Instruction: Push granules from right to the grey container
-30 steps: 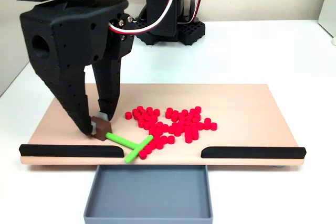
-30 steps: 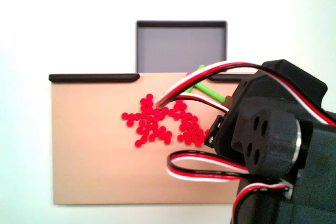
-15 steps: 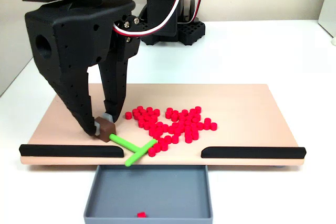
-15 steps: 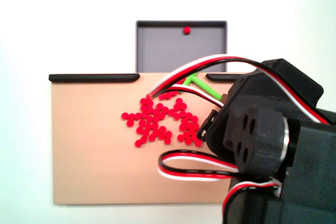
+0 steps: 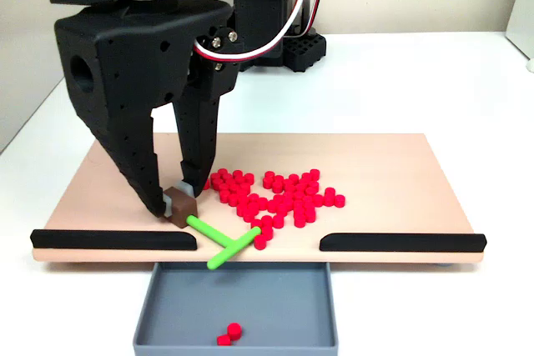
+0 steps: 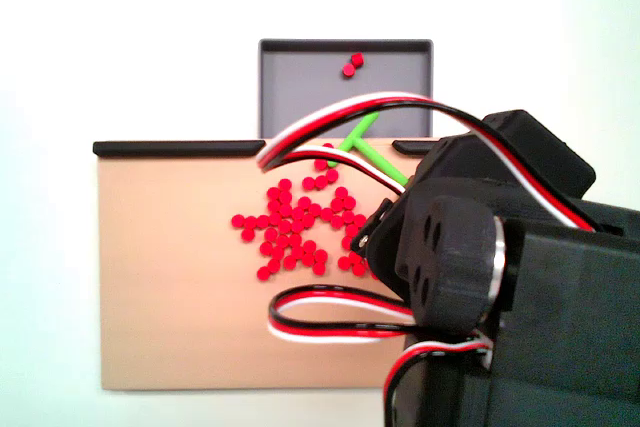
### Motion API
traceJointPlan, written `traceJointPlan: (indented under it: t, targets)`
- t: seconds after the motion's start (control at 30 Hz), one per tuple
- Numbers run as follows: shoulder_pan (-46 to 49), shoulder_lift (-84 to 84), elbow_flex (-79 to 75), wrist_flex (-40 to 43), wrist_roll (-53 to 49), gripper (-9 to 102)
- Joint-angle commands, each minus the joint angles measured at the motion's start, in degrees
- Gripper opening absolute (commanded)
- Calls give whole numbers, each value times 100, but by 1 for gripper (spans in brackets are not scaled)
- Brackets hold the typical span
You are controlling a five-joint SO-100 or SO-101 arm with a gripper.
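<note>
**Two pellets in the tray, the rest on the board**

In a fixed view from the front, the grey container [image 5: 235,306] is nearest to the camera. It sits on the white desk [image 5: 417,81], against the front edge of the tan board [image 5: 392,172], in the gap between the two black bars. Inside it lie two red granules, touching each other, near the front wall and a little left of the middle. The rest of the tray floor is bare.

Behind the tray, the left black bar [image 5: 113,240] and the right black bar [image 5: 402,243] lie along the front edge of the board. Between them the green T-shaped stick [image 5: 224,242] lies flat, and its crossbar reaches to the board edge just above the tray. A few granules touch the crossbar on its right side.

The gripper [image 5: 178,204] stands on the left part of the board, with its jaws pinching a small brown block [image 5: 181,207] at the end of the stick.

Farther back, the granules [image 5: 279,195] lie in a loose flat cluster near the middle of the board, just right of the gripper.

In a fixed view from above, the grey container [image 6: 300,87] holds the same two pellets near its far wall, and the granules [image 6: 290,232] are spread on the board beside the arm's black body [image 6: 500,277].
</note>
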Motion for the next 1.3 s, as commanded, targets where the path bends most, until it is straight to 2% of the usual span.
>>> traceJointPlan:
  t: [0.0, 1.27]
  targets:
    - [-44, 35, -202, 18, 158, 0]
    - [-211, 580, -202, 132, 1371, 0]
